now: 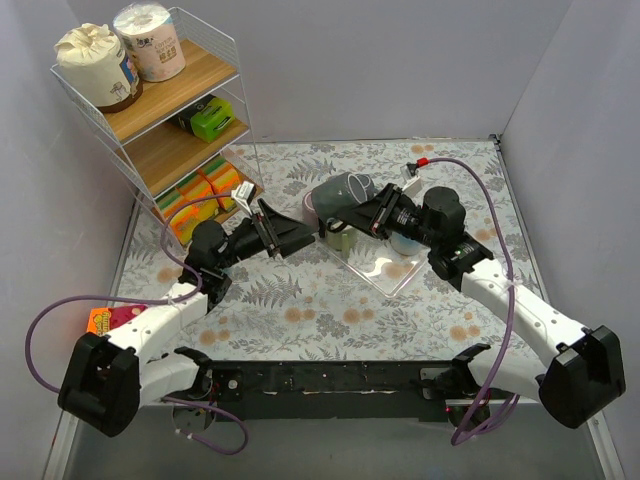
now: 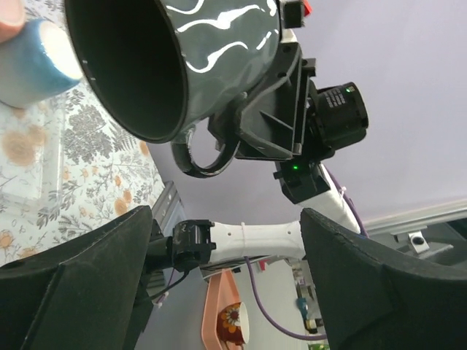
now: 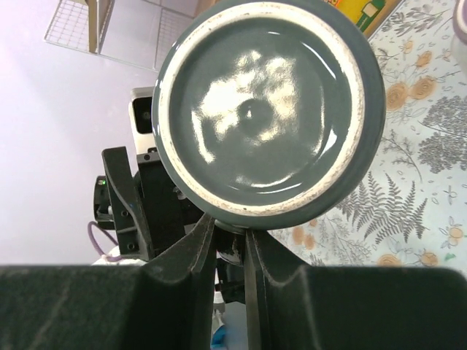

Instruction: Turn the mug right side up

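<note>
A dark grey mug [image 1: 338, 197] is held in the air on its side, its mouth facing left. My right gripper [image 1: 365, 212] is shut on the mug's handle. In the right wrist view the mug's round base [image 3: 266, 109] fills the top, and the gripper [image 3: 230, 240] pinches the handle below it. My left gripper [image 1: 305, 235] is open and empty, just left of and below the mug's mouth. In the left wrist view the open mouth [image 2: 131, 65] faces me, the handle [image 2: 204, 159] hangs beneath it, and my gripper [image 2: 226, 292] stands wide apart.
A clear tray [image 1: 385, 268] lies under the mug with a blue cup [image 2: 36, 62] on it. A wire shelf rack [image 1: 160, 110] with paper rolls and sponges stands at the back left. An orange packet [image 1: 100, 320] lies at the left edge.
</note>
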`<move>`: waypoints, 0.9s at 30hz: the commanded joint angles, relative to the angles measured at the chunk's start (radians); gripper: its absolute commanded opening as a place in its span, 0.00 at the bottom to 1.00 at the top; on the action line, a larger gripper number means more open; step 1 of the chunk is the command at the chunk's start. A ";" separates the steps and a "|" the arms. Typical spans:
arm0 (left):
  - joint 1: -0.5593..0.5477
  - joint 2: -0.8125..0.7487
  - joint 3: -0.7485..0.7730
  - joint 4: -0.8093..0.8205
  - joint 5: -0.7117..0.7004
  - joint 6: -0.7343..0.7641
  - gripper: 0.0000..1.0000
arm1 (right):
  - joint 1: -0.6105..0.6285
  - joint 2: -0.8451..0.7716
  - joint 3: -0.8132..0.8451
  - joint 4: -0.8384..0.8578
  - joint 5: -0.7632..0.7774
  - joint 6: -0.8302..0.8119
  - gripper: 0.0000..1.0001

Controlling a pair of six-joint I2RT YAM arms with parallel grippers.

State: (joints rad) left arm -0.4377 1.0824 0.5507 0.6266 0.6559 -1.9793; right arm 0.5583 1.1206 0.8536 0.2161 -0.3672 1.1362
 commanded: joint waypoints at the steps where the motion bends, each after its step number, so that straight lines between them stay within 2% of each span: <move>1: -0.025 0.028 0.024 0.162 0.037 -0.125 0.82 | -0.001 0.005 -0.001 0.285 -0.045 0.117 0.01; 5: -0.047 0.076 0.028 0.264 0.034 -0.151 0.77 | -0.001 0.021 -0.059 0.429 -0.042 0.224 0.01; 10: -0.075 0.152 -0.014 0.422 -0.012 -0.259 0.74 | 0.002 0.044 -0.136 0.626 -0.033 0.333 0.01; 16: -0.081 0.263 -0.038 0.678 -0.071 -0.427 0.73 | 0.002 0.050 -0.198 0.785 -0.042 0.338 0.01; 21: -0.096 0.317 -0.028 0.705 -0.111 -0.489 0.70 | 0.002 0.058 -0.223 0.862 -0.053 0.346 0.01; 27: -0.098 0.277 0.009 0.579 -0.164 -0.460 0.70 | 0.006 0.036 -0.228 0.801 -0.072 0.289 0.01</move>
State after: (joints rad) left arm -0.5301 1.4090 0.5194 1.2346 0.5419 -2.0052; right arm 0.5587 1.1885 0.6178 0.8822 -0.4236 1.4609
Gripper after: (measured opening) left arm 0.704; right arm 0.242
